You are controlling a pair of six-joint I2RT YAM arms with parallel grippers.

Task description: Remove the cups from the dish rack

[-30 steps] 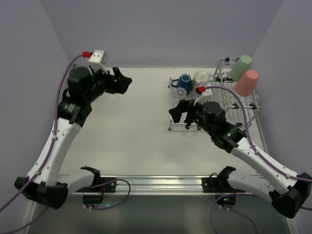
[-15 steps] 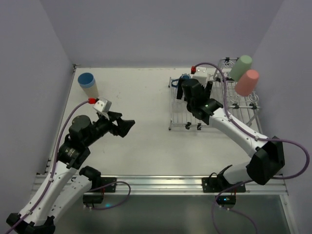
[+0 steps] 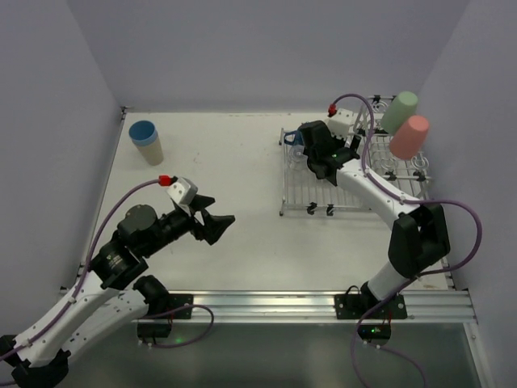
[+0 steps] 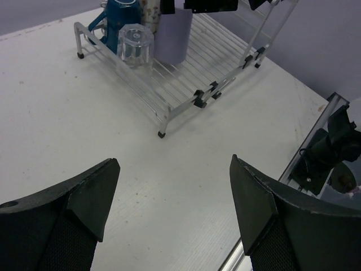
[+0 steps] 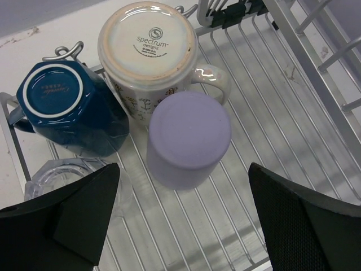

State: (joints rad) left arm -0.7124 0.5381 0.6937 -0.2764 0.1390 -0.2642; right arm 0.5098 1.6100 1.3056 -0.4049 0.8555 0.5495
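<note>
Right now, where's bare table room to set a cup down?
Free: the table between the blue cup and the rack, and in front of the rack. Crowded: the rack's corner holding blue mug, white mug, glass, lavender cup.

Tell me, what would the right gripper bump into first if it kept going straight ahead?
Most likely the upside-down lavender cup on the dish rack: it sits centred between the fingers of the open right gripper in the wrist view, though depth is unclear.

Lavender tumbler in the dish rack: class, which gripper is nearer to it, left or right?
Right. The right gripper hovers just above the lavender tumbler, fingers open; the left gripper is out over the table, well away from the dish rack.
</note>
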